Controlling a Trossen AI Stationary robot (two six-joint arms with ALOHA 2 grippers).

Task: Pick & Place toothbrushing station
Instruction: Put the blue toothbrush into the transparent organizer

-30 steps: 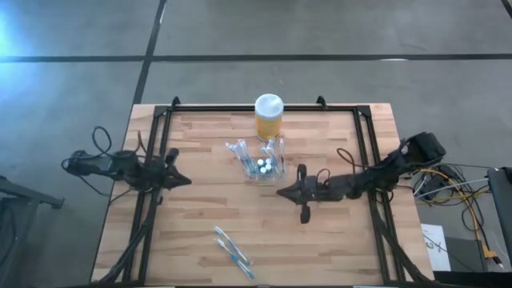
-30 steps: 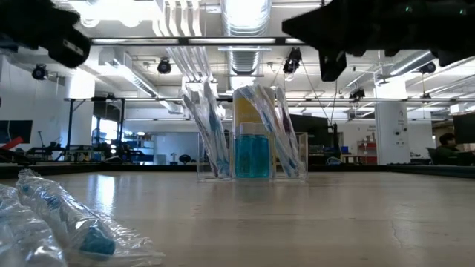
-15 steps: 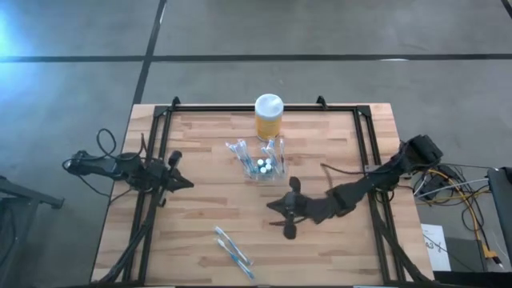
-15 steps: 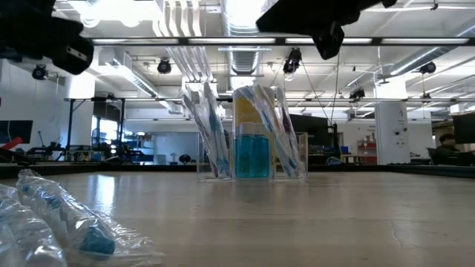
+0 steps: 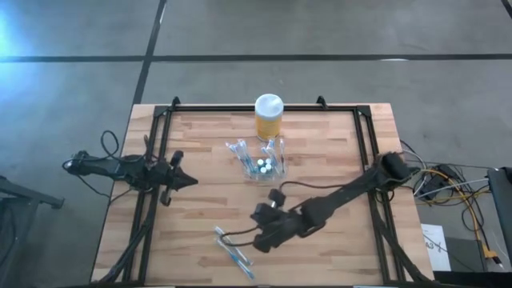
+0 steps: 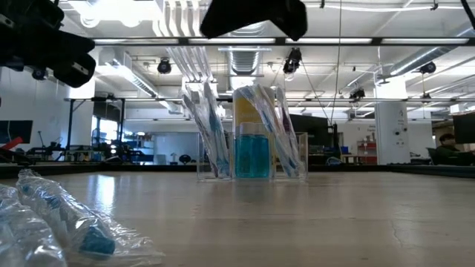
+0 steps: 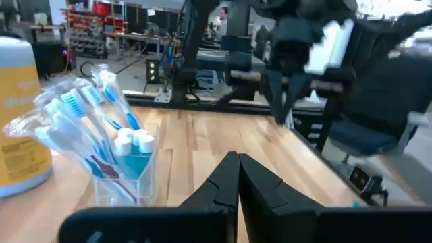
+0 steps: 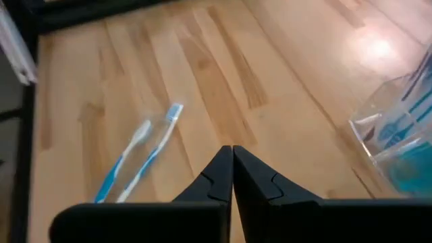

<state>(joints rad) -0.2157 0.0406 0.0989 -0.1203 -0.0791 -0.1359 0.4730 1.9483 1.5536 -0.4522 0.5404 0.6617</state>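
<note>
Clear plastic toothbrushing station (image 5: 262, 162) is being left; closed, empty right gripper (image 5: 258, 240) has been swung toward 2 wrapped toothbrushes (image 5: 233, 250); left gripper (image 5: 189, 181) closed.

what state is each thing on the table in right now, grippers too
toothbrushing station: upright, mid table, wrapped toothbrushes standing in its slots
yellow jar: upright, white lid on, just behind the station
two wrapped toothbrushes: lying flat side by side near the front edge
right gripper: shut, empty, reached toward the lying toothbrushes
left gripper: shut, empty, at the left side, pointing at the station
</note>
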